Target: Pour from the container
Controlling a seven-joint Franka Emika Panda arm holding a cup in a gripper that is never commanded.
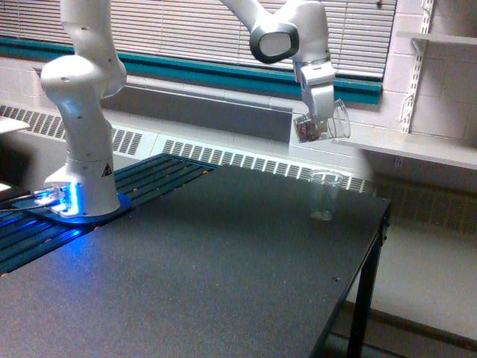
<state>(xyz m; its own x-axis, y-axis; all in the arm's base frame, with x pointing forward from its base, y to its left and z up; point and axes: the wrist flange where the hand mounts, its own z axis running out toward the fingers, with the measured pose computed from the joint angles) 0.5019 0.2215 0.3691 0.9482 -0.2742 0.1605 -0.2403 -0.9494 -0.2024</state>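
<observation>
Gripper (319, 123) clasps the tilted container (322, 125) above the empty cup (324, 195)

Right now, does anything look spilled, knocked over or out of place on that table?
Nothing stands out. The empty clear cup stands upright on the black table, with no spill visible around it. The gripper holds the container tilted above the cup.

The jaws clamp the tilted container (322, 124) above an empty clear cup (324, 195) on the dark table (209, 276).
</observation>
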